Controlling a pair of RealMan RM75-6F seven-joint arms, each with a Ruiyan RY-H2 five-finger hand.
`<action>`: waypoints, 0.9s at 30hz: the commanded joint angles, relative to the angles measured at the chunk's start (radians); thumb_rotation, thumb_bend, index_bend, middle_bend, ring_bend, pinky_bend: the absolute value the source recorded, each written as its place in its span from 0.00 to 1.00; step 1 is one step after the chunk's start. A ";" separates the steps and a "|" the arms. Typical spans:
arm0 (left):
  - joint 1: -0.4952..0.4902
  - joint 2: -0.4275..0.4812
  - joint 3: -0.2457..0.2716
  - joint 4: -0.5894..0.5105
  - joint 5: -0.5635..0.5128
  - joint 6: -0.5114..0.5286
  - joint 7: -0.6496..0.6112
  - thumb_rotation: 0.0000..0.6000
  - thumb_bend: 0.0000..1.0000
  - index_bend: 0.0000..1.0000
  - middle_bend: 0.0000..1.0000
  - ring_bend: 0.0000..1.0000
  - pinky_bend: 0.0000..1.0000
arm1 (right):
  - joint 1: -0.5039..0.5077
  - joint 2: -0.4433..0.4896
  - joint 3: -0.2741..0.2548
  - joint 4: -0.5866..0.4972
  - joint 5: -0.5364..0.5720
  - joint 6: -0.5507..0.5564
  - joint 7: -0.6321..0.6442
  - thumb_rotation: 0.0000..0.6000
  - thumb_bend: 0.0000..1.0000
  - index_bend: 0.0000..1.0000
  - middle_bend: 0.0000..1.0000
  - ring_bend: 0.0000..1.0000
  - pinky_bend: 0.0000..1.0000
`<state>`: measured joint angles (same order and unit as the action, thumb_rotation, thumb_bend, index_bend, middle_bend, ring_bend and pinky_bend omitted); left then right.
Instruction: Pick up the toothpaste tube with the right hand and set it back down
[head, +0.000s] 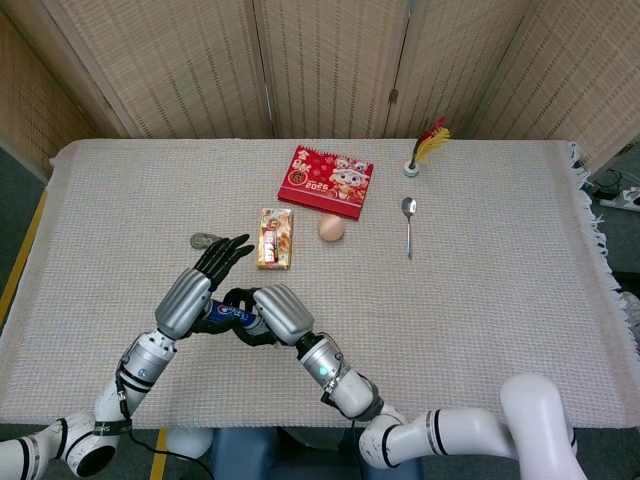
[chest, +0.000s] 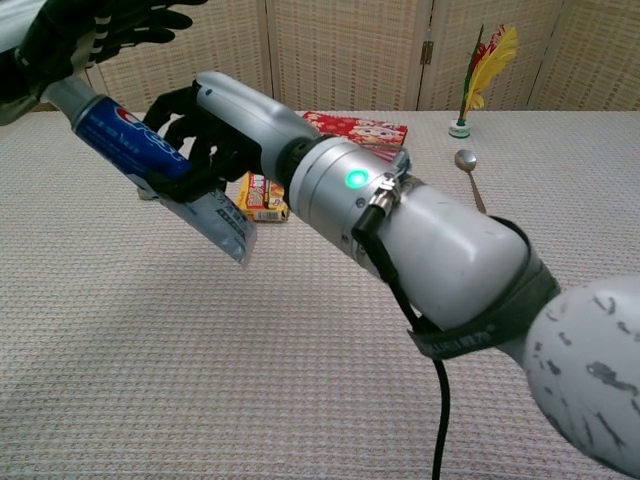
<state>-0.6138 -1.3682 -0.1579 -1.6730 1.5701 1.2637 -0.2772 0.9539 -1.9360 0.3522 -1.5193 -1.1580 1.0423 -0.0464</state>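
My right hand (head: 272, 311) (chest: 214, 118) grips a blue and white toothpaste tube (chest: 137, 139) around its middle and holds it well above the table (head: 500, 290). The tube tilts, cap end up to the left and flat crimped end (chest: 222, 228) down to the right. In the head view only a short blue stretch of the tube (head: 226, 316) shows between the two hands. My left hand (head: 203, 283) (chest: 84, 28) hovers with fingers spread just over the cap end. Whether it touches the tube is not clear.
Beyond the hands lie a yellow snack packet (head: 276, 238), an egg (head: 331, 228), a red box (head: 326, 180) and a small grey object (head: 203, 240). A spoon (head: 408, 222) and a feather toy (head: 425, 150) sit at the far right.
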 joint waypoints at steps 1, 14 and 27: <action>-0.001 -0.004 0.001 0.003 0.000 -0.001 0.009 0.00 0.14 0.02 0.03 0.00 0.00 | 0.001 -0.005 0.002 0.001 0.003 -0.007 0.000 1.00 0.96 0.65 0.56 0.74 0.66; 0.008 0.016 -0.005 0.008 -0.018 0.008 -0.006 0.00 0.14 0.02 0.02 0.00 0.00 | -0.014 0.034 -0.006 -0.019 0.004 -0.030 -0.035 1.00 0.96 0.65 0.56 0.74 0.66; 0.040 0.080 -0.001 0.033 -0.046 0.016 -0.035 0.00 0.14 0.02 0.02 0.00 0.00 | 0.032 0.314 -0.133 -0.128 0.177 -0.191 -0.433 1.00 0.96 0.65 0.53 0.71 0.64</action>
<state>-0.5744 -1.2891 -0.1600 -1.6409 1.5252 1.2798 -0.3112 0.9626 -1.6931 0.2668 -1.6184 -1.0458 0.8914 -0.3726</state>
